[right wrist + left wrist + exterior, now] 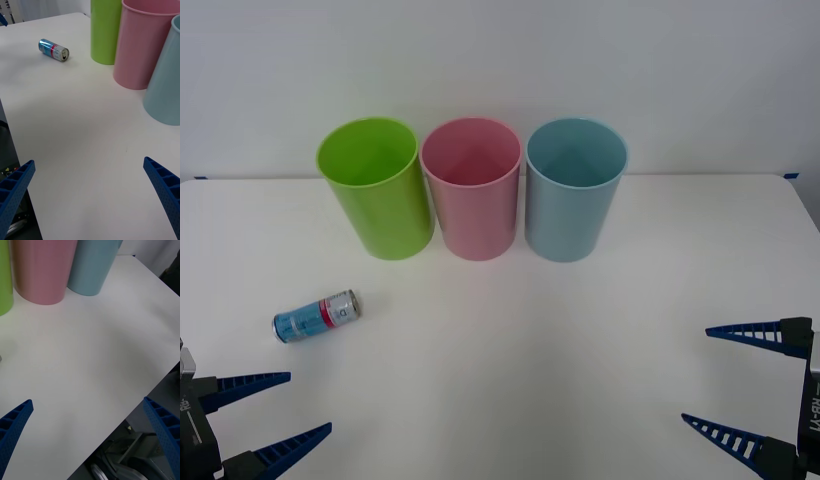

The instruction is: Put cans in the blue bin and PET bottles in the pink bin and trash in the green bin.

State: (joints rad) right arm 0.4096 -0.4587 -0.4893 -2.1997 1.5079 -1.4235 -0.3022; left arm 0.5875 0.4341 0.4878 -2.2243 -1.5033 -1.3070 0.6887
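White worktop (530,350) carries my green bin (376,188), pink bin (472,188) and blue bin (574,188) along its far edge. My left fingers (270,412) and right fingers (740,385) are spread wide, empty, at the near corners. The can (316,316), blue-labelled, red-banded, lies sideways near the left edge; a careless pinch could roll it away.

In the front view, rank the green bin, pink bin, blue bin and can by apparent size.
1. Green bin, pink bin and blue bin: they look alike, so no ranking among them.
2. Can: far smaller, lying on its side.
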